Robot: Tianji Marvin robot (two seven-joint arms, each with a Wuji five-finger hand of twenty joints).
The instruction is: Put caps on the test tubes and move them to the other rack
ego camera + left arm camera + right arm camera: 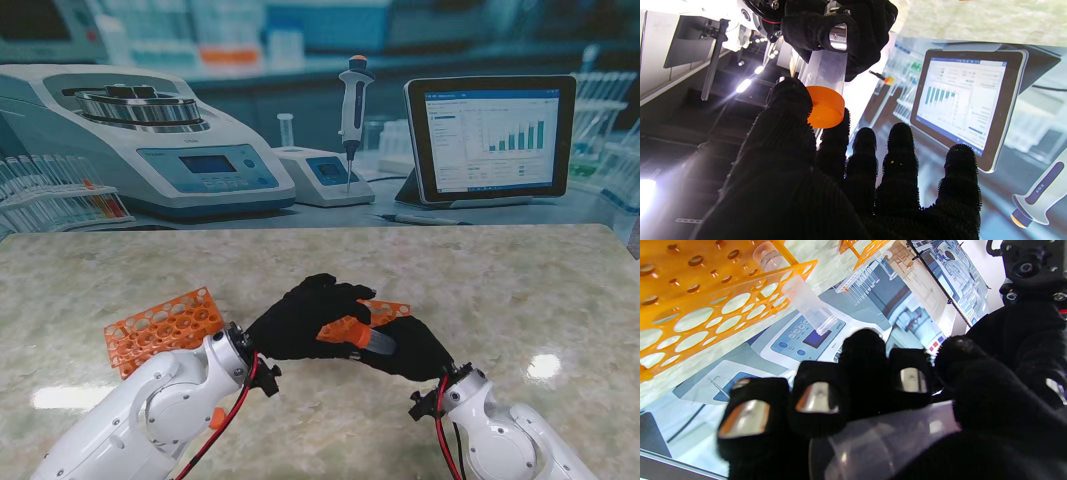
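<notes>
Orange rack (165, 325) left; second rack (388, 310) behind robot hands.

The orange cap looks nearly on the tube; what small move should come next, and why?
Probably the left hand twists or presses the cap home: it sits at the mouth of the tube, which the right hand grips, both held above the table.

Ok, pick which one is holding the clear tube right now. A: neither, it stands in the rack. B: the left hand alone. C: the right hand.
C: the right hand is closed round the tube, while the left hand is part open beside the orange cap at its end.
</notes>
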